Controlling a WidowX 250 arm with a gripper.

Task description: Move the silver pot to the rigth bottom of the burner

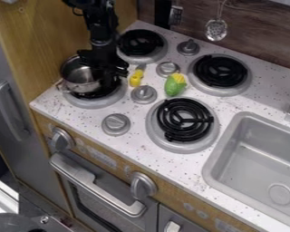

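The silver pot sits upright on the front-left burner, near the counter's left edge. Over the pot's right side hangs the black gripper, covering part of its rim and of the burner. Whether the two touch is hard to make out. The front-right burner, a black coil in a silver ring, has nothing on it.
Between the burners lie a yellow toy with a grey end and a green and yellow toy corn. Several grey knobs stand up from the stovetop. A grey sink is at the right; utensils hang on the back wall.
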